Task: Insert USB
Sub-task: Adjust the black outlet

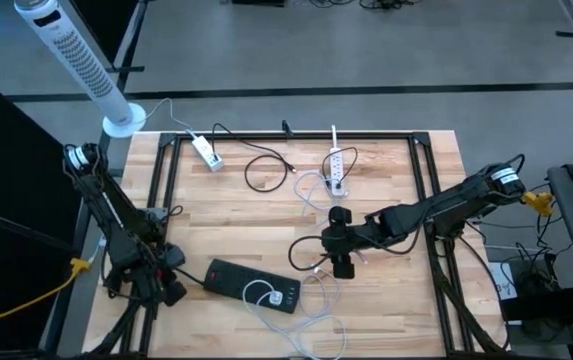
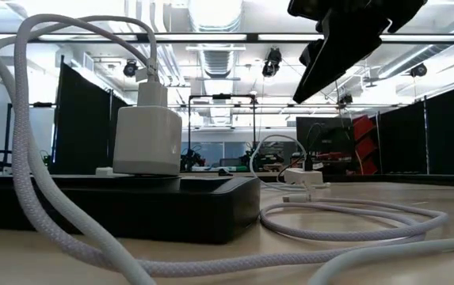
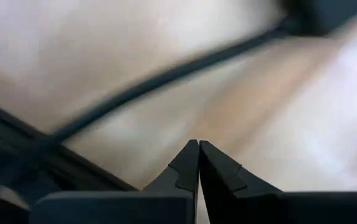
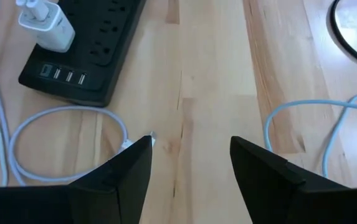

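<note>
Wooden slats form the bench (image 1: 386,180), which stands on a grey floor inside a dark frame, with a white tower fan (image 1: 71,55) off its far left corner. Right end effector (image 4: 190,158): fingers apart and empty, hovering above bare wood near the middle of the bench. Just beside its left finger in the right wrist view lies the white USB plug (image 4: 151,137), the free end of a white braided cable (image 4: 60,118) that loops on the wood. Beyond the loop lies the black power strip (image 4: 81,53), with a row of USB ports (image 4: 63,75) on its near end and a white charger (image 4: 47,28) already seated in one of its outlets. Left end effector (image 3: 198,162): fingers pressed together on nothing, parked low at the near left edge of the bench beside the strip's black cord (image 1: 188,280). Progress: judged from these views, the task is at an early stage; the plug is neither grasped nor inserted, and the ports appear unoccupied. Remaining steps: grasp the plug, carry it to the port row, align and push in. Clearance: open wood lies between the plug and the strip, but the cable loop runs close to the ports and could drag or snag. A second, white power strip (image 1: 336,170) and a black cable (image 1: 266,172) lie well apart at the far side and should not interfere.
</note>
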### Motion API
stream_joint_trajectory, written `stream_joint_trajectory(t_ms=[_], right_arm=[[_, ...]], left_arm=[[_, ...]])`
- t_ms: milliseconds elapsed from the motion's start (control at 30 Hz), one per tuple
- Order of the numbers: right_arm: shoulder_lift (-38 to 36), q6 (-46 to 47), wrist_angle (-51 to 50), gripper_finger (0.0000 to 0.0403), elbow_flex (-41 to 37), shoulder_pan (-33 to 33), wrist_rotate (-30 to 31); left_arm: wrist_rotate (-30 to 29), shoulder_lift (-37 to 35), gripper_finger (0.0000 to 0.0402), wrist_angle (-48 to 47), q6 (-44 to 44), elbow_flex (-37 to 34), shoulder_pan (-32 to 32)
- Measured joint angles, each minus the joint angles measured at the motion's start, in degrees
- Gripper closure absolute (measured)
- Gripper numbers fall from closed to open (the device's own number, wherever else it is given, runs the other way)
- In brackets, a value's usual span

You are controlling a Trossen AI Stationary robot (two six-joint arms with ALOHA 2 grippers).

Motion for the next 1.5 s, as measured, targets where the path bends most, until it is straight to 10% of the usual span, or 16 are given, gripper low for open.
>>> stream_joint_trajectory(t_ms=[333,800,1233,1500], right_arm=[[0.67,-0.29,1.87,0.0204,0.0,-0.13,0.05],[1.08,0.7,2.19,0.0202,0.0,0.13,-0.08],[1.09,0.02,2.25,0.0203,0.0,0.11,-0.05],[1.08,0.09,2.08,0.0203,-0.04,0.13,-0.09]], left_arm=[[-15.73,3.34,0.0401,-8.4,0.19,2.35,1.57],[16.96,9.56,0.0401,-5.07,-1.73,0.23,2.75],[21.38,7.11,0.0401,-15.04,-5.43,10.46,2.6],[14.47,7.04,0.0401,-16.94,-3.71,12.81,2.47]])
